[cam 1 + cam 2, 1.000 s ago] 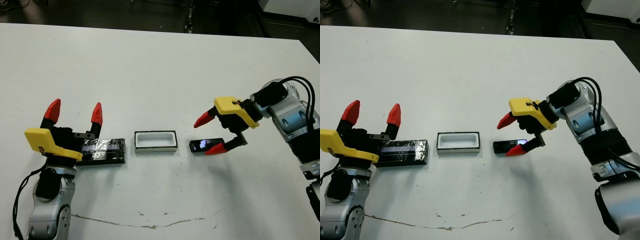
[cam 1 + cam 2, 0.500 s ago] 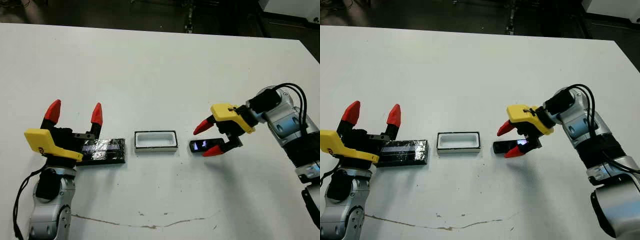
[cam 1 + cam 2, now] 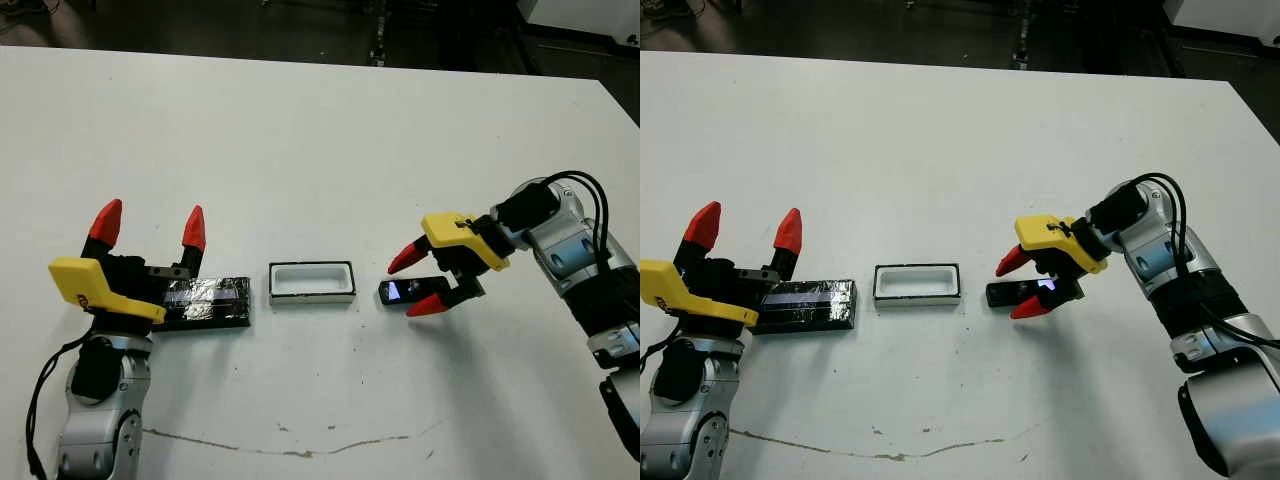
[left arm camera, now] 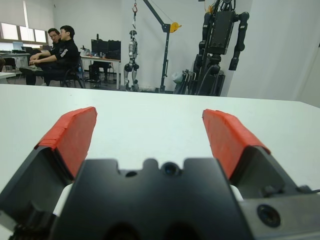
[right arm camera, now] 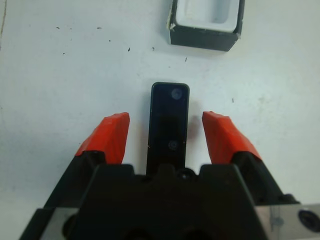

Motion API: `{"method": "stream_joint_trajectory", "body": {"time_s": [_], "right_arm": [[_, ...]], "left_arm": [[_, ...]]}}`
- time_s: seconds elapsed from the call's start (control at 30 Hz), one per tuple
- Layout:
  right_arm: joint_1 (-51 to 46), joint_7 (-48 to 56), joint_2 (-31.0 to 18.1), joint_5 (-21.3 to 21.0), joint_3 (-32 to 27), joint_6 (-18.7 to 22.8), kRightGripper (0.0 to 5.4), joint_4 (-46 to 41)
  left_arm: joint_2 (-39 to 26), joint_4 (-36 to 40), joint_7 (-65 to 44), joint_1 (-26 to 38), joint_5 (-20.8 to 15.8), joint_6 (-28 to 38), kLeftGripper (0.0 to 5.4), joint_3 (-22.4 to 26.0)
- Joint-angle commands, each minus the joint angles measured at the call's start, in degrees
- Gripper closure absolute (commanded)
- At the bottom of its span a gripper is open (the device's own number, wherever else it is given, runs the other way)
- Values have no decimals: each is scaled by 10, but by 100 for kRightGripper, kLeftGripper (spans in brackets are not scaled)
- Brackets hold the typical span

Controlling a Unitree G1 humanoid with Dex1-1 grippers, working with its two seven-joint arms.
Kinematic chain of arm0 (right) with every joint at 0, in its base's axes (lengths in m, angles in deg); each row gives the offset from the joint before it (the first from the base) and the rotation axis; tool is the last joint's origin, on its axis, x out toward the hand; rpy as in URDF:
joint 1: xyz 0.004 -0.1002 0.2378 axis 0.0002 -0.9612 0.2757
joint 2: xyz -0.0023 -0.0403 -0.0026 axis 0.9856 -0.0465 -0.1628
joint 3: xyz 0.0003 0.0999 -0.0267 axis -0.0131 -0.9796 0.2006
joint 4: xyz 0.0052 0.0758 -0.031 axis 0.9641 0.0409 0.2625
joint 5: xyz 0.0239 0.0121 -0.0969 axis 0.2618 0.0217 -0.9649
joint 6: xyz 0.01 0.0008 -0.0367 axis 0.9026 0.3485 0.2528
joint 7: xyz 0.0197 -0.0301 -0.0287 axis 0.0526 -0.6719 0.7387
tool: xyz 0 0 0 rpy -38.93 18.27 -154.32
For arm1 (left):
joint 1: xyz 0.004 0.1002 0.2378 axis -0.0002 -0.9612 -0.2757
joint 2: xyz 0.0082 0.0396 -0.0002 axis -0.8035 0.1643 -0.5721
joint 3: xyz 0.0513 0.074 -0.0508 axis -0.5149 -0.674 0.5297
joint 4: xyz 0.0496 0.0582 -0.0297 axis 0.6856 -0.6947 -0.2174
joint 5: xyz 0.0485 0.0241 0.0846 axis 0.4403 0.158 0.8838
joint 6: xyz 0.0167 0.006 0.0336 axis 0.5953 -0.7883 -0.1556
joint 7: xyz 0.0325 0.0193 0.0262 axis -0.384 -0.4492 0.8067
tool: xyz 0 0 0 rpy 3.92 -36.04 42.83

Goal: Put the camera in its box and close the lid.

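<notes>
Right gripper, fingers wide, straddles the camera right of center; left gripper gapes wide at lower left.

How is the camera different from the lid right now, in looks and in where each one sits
The camera is a slim smooth bar with a glossy bluish face; the lid is a wider flat slab with a shiny crinkled top. The camera lies right of the box, between the open fingers of the right gripper; the lid lies left of the box, beside the left gripper. Both are black and rest flat on the table.
</notes>
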State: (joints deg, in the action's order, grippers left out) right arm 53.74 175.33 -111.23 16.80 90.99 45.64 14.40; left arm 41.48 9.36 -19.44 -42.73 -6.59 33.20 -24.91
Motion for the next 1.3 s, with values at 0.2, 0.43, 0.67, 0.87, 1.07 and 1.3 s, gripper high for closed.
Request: {"method": "stream_joint_trajectory", "body": {"time_s": [0.2, 0.43, 0.67, 0.87, 1.07, 1.3], "right_arm": [[-14, -8, 8, -9, 2, -16, 289, 9], [-34, -34, 10, -5, -13, -14, 374, 4], [-53, -75, 14, 6, -41, -1, 374, -15], [-27, -96, 16, 32, -77, 34, 374, -31], [27, -113, 17, 46, -106, 83, 374, -27], [90, -94, 59, 86, -125, 139, 374, 77]], "left_arm": [[-2, -4, -2, -5, 7, 4, 0, 1], [-3, 2, 3, -7, 13, -1, 0, 0], [-4, -2, -4, -5, 6, 1, 0, 1], [-3, -2, -6, -4, 2, -2, 0, 1], [-2, 3, -3, -4, 4, -7, 0, -1], [-1, 6, -2, -3, -2, -12, 0, -1]]}}
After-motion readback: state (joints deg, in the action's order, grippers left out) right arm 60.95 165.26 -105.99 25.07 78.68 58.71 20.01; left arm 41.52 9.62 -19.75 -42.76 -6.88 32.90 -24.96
